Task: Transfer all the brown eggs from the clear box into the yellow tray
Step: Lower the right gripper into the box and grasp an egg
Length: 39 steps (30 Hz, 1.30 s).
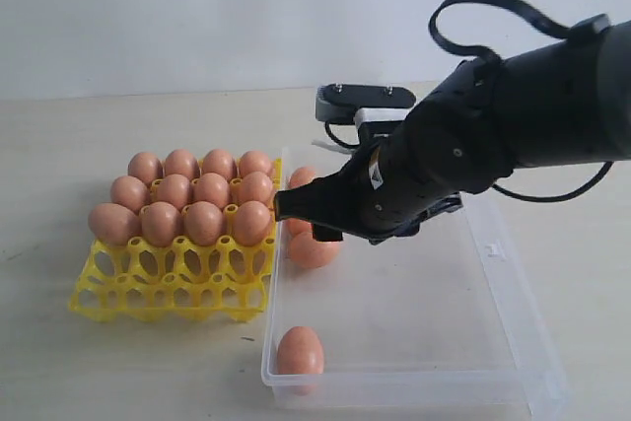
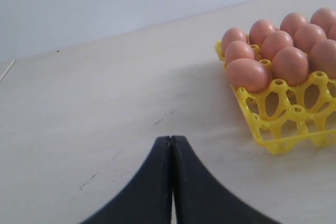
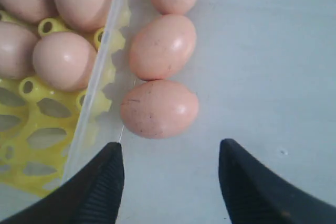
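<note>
Right gripper (image 1: 306, 219) hangs low in the clear box (image 1: 414, 382), close to the box's left wall at centre frame, its jaws spread with nothing between them. Three brown eggs (image 1: 314, 249) lie in a line along that wall. The nearest is just ahead of the fingertips (image 3: 107, 166) and does not touch them. A fourth egg (image 1: 300, 352) sits alone in the box's lower-left corner, and the box floor to the right of the eggs lies open. At left of the frame the yellow tray (image 1: 168, 288) stands just beside the box wall, with twelve eggs filling its three back rows and the front row of cups open. Seen only by its own wrist camera, the left gripper (image 2: 171, 139) is closed, fingers pressed together over the table (image 2: 94, 103), well apart from the tray's edge.
</note>
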Available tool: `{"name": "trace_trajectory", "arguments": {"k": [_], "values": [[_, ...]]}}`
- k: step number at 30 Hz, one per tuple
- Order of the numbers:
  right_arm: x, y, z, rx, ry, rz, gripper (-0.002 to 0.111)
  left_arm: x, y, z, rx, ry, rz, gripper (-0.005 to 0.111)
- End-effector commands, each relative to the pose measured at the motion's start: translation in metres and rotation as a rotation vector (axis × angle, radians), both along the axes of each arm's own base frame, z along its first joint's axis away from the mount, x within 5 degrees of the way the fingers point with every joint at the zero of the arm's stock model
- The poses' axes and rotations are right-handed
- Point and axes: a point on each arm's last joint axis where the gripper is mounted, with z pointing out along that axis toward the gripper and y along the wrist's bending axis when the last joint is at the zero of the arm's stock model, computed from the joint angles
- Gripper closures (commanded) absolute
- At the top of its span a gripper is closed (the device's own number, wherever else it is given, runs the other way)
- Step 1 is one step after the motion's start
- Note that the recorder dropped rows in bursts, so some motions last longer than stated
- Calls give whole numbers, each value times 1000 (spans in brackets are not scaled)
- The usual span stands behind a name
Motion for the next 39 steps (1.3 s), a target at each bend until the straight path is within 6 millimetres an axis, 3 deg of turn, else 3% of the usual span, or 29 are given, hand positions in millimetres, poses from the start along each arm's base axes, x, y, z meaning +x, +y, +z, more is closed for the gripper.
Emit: {"name": "trace_trajectory", "arguments": {"k": [1,8,12,22,39], "values": [[9,7,-26,44,24,-55,56,0,0,2,-7,-16,3,107],[13,11,-32,79,12,-69,56,0,0,2,-7,-16,3,107],[22,10,-27,149,36,-197,56,0,0,2,-7,-16,3,107],[29,3,-44,181,107,-351,56,0,0,2,-7,-16,3,107],[35,10,-57,239,71,-323,56,0,0,2,-7,-16,3,107]]}}
